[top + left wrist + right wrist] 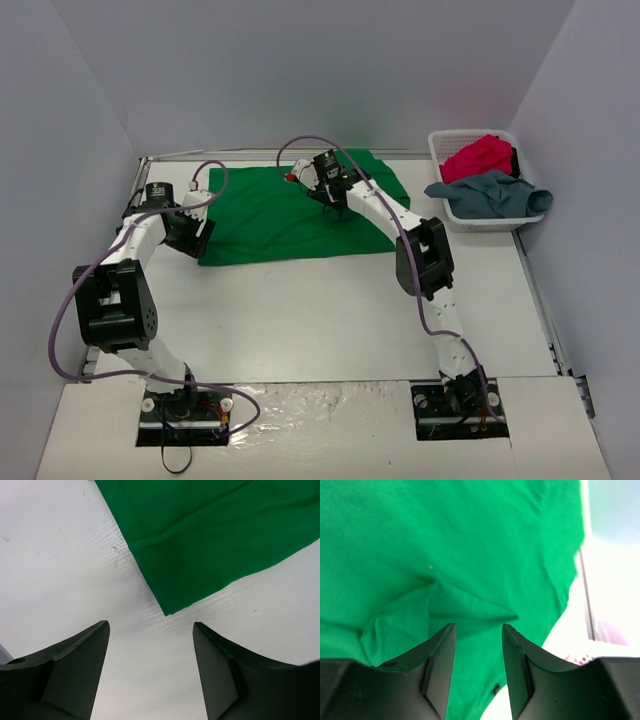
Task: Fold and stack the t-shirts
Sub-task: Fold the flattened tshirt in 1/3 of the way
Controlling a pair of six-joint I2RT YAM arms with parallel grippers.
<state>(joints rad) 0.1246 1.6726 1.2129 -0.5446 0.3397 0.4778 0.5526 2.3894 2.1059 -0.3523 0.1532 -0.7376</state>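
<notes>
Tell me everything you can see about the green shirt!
The green t-shirt is bright, plain, soft-looking cloth. It lies spread mostly flat on the white table, toward the far side. A stitched hem runs along its edge. It is wrinkled, with a small bunched-up fold near the middle. The right gripper sits low over that fold, jaws apart. The left gripper, jaws open, is beside its near left corner and not touching it.

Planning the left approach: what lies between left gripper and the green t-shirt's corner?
Only bare white table separates left gripper and bright green cloth t-shirt; left wrist view.
</notes>
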